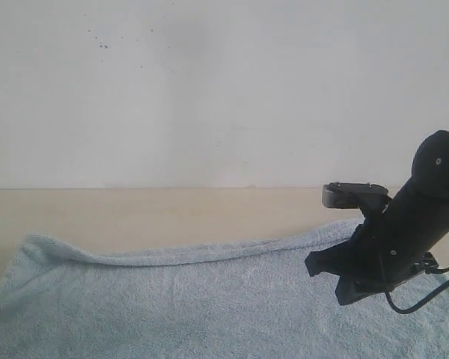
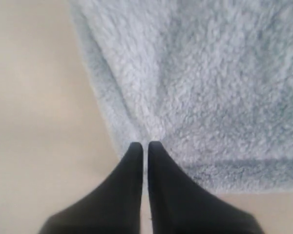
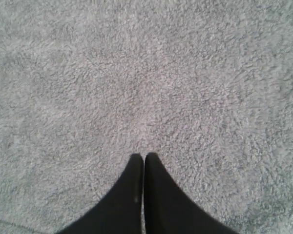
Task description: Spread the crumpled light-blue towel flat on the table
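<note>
**lurker_dave:** so what's crowding you out there, anything getting in the way?

**me:** not a lot tbh. The wall is standing behind the towel's far edge, white with a few dark specks. A strip of bare table is showing between the two. The main thing blocking the exterior view is my own right arm. It's hanging over the towel's right end and covering a chunk of it, and a black cable is looping off it over that end.

**lurker_dave:** and the towel itself? what are your jaws doing?

**me:** it's lying across the table, pale blue and fluffy, mostly opened out. The far edge is rolling over on itself, making a long soft ridge along most of the towel's length.

My left gripper is sitting right at a towel corner, with bare table showing beside that corner. Its jaws are pressing together with only a hairline slit, and the creases are running straight into the tips, so I'm pinching that corner.

My right gripper is sitting well inside the towel's edges, with terry all around it. Those jaws are pressing together too. No cloth is caught between them.
</note>
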You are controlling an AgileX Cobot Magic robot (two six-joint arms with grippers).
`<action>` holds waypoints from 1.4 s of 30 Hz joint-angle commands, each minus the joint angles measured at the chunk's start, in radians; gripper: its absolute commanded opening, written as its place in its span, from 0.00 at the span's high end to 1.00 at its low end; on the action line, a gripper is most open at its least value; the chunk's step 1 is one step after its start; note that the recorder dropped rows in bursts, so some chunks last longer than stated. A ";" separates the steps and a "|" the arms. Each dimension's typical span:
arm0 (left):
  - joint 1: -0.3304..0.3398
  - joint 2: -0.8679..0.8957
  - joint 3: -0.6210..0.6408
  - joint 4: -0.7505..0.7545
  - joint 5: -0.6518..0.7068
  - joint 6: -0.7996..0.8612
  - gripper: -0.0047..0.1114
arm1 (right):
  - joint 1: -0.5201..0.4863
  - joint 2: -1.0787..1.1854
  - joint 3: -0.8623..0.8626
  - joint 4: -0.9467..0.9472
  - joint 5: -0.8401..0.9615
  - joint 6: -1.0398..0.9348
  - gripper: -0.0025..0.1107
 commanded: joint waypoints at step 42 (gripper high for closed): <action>-0.060 0.331 -0.305 0.153 -1.048 0.081 0.93 | -0.106 0.460 -0.452 0.437 -0.120 -0.550 0.98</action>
